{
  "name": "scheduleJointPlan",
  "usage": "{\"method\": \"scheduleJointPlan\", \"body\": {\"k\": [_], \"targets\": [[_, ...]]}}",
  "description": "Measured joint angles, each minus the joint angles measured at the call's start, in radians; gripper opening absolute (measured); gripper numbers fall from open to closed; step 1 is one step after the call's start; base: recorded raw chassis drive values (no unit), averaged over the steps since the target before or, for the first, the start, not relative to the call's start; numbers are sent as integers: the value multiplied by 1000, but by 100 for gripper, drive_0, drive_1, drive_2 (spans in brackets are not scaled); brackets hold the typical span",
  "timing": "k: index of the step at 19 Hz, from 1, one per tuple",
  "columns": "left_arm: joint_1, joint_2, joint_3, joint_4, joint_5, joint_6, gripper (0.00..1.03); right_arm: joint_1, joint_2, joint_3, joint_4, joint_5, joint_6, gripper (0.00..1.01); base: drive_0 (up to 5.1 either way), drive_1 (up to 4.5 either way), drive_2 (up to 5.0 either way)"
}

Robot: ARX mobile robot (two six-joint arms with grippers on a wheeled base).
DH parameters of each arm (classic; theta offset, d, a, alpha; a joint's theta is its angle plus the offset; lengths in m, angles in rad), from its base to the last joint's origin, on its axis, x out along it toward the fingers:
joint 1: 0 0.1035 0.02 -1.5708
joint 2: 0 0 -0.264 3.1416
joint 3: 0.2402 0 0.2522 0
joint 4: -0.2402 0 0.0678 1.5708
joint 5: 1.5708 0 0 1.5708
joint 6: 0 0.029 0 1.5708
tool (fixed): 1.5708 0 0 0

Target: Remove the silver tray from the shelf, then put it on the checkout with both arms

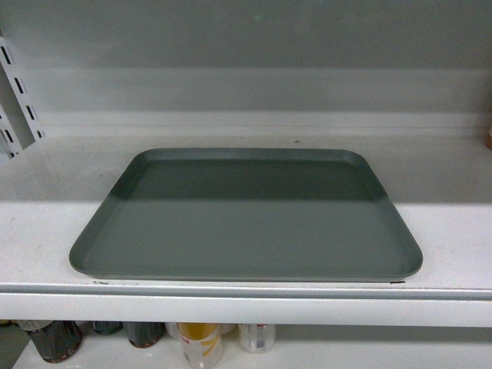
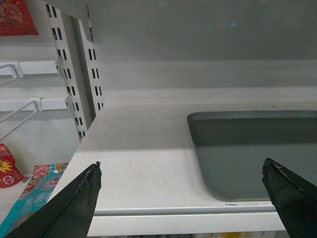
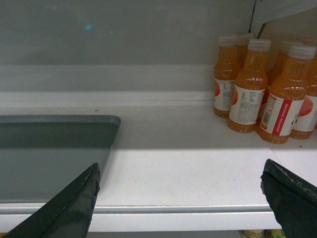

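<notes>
- tray (image 1: pixel 246 223) sits flat on the shelf (image 1: pixel 453 192), roughly centred, front rim right up near the shelf's front lip
- nothing is on the tray and nothing touches it; back half is in shadow, front half in light
- left hand (image 2: pixel 181 186) is spread wide, both tips low in its own view, out in front of the lip and pinching nothing; tray's left front corner lies between the tips, nearer the right one
- right hand (image 3: pixel 181 186) is spread wide too, holding nothing; tray's right end sits behind its left tip
- right of the tray there's a wide strip of bare shelf, then a bunch of orange bottles (image 3: pixel 265 91) with white caps standing upright towards the back, well apart from the tray
- left of the tray it's bare shelf out to the slotted upright (image 2: pixel 74 84) at the shelf's end; past that, packets (image 2: pixel 37 191) on a lower level and wire hooks
- behind the tray there's open shelf up to the back panel
- lower shelf (image 1: pixel 323 355) has more bottles (image 1: pixel 201 342) under the front lip, only the lower parts show
</notes>
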Motion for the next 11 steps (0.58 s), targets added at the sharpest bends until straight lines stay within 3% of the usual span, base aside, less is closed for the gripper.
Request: {"method": "scheduleJointPlan", "body": {"k": [4,5,6,8,11], "targets": [[0,0,0,0,0,0,98,0,0,0,0,0,0,98,0,0,0],[-7,14,21,-79,-27,-10,98,3,2,2,-14,11,10,98,0,0,0],[-9,122,79,-187,-76,-39,98,43,53,12,-42,91,68,98,0,0,0],[10,275,113,-97,-48,-52,98,80,202,13,66,128,147,98,0,0,0],[42,504,134,148,31,-51,98,96,431,37,309,123,160,98,0,0,0]]}}
